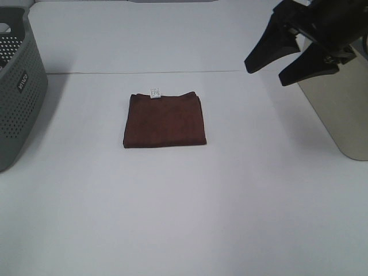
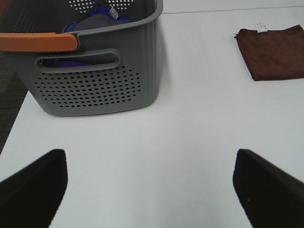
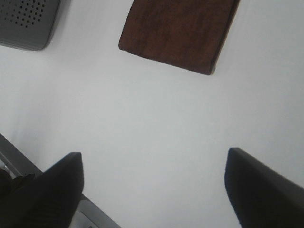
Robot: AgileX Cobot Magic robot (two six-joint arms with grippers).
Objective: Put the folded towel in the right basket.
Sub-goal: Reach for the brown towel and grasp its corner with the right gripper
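A folded dark brown towel with a small white tag lies flat in the middle of the white table. It also shows in the left wrist view and in the right wrist view. The right basket is beige and stands at the right edge. My right gripper is open and empty, raised above the table to the right of the towel, in front of the beige basket. My left gripper is open and empty, raised above the table near the grey basket; it does not show in the exterior view.
A grey perforated basket stands at the table's left edge; the left wrist view shows its wall, an orange handle and blue and grey cloth inside. A seam crosses the table behind the towel.
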